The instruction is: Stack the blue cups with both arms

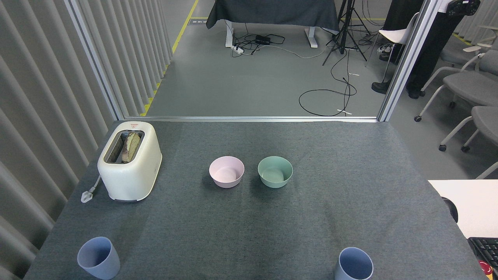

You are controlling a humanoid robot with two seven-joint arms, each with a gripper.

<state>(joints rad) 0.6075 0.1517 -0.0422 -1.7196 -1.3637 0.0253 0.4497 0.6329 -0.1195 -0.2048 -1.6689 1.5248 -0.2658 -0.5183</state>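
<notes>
The dark grey felt-covered table [350, 217] fills most of the head view, and there's loads of open room on it. Its far edge runs along a silver metal rail [249, 119] at 12 o'clock, the left edge sits just beside a wall of pale ribbed panels [35, 101], and the right edge is next to a white desk [467, 202] with a black keyboard corner [484, 249] at about 4 o'clock.

The two matte grey-blue plastic tumblers stand upright near the table's front edge, well apart from each other: the left blue cup [99, 257] at roughly 8 o'clock and the right blue cup [354, 265] at roughly 5 o'clock, its base cut off by the frame. The whole stretch of cloth between them is bare.

In the middle sit the pale pink round bowl [226, 171] and the mint green round bowl [275, 171], side by side and close but not touching. A cream plastic two-slot toaster [129, 161] with a slice of bread [132, 146] in one slot stands at 10 o'clock, with its white plug [88, 194] lying on the cloth beside it. There's small red print on top of the toaster, too tiny to read.

Neither arm nor gripper shows anywhere in view, so nobody can say how open they are or how they sit relative to the cups, and nothing has hold of either cup.

Past the rail: grey floor, loose black cables [327, 97], grey office chairs [467, 81] at 2 o'clock.
</notes>
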